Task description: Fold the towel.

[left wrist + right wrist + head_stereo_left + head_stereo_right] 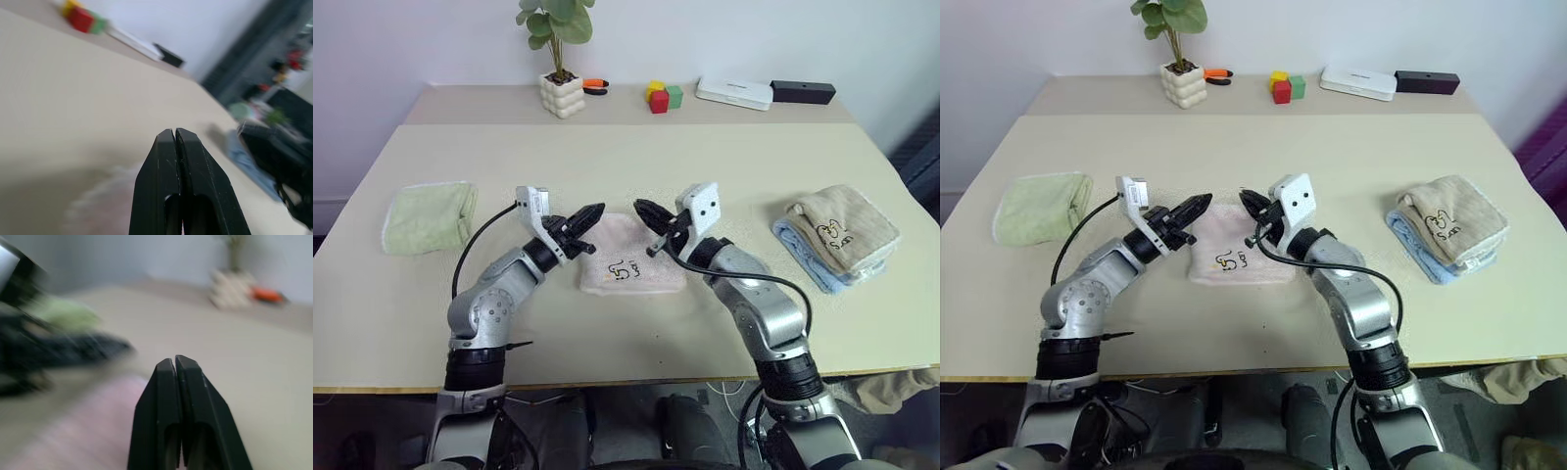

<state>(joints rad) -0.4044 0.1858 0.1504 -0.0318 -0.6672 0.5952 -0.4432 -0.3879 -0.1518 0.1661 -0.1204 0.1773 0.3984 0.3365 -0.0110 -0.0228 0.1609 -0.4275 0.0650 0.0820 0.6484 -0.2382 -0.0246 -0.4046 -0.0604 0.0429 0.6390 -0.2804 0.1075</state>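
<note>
Jaws closed above soft folded pink towel (633, 266).

Towel (632, 266) lies folded on the table (705, 157), centred, toward the near edge. Left gripper (591, 212) sits over its left far corner, right gripper (644, 210) over its right far corner (tips point at each other, apart). Green towel (431, 216) lies near the left edge. Beige towel (842, 227) rests on a blue towel (808, 255) near the right edge. Along the far edge, left to right: potted plant (560, 86), blocks (662, 96), flat box (734, 93), dark bar (803, 92).
</note>
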